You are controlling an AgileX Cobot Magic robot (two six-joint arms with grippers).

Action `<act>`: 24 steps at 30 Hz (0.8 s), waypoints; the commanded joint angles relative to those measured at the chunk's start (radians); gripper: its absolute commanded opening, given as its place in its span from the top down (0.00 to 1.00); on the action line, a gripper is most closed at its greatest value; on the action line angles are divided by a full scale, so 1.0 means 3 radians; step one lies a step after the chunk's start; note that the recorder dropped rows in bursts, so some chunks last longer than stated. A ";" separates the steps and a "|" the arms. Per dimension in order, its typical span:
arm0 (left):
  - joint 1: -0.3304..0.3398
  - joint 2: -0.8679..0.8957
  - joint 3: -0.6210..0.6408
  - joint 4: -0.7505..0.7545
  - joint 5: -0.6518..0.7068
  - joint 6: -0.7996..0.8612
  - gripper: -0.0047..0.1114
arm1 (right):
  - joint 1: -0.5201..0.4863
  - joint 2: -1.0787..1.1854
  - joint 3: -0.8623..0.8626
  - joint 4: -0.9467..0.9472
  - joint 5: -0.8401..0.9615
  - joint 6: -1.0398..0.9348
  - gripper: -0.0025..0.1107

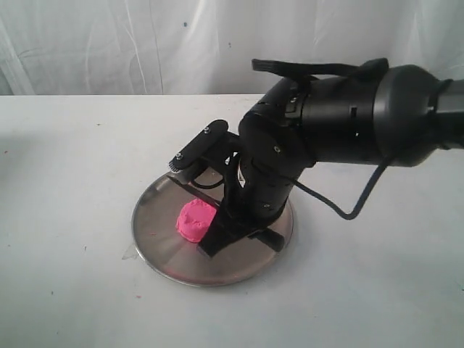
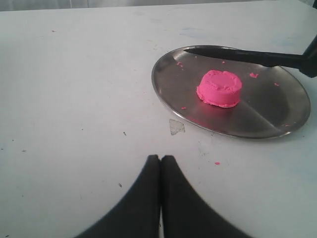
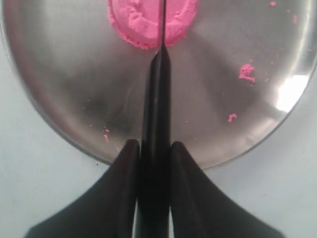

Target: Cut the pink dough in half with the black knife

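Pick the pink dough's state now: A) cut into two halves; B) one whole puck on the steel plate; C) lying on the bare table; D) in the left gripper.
B: the pink dough sits uncut as one round on the steel plate, the black knife in the right gripper lined up over it.

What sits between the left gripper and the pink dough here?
In the left wrist view: from the left gripper, bare white table, a small translucent scrap, then the near rim of the steel plate, before the pink dough.
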 commanded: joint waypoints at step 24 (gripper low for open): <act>-0.0108 -0.0015 -0.0342 -0.0906 -0.0024 -0.1016 0.96 | 0.0117 -0.1508 0.0947 0.0158 -0.0917 0.0006 0.96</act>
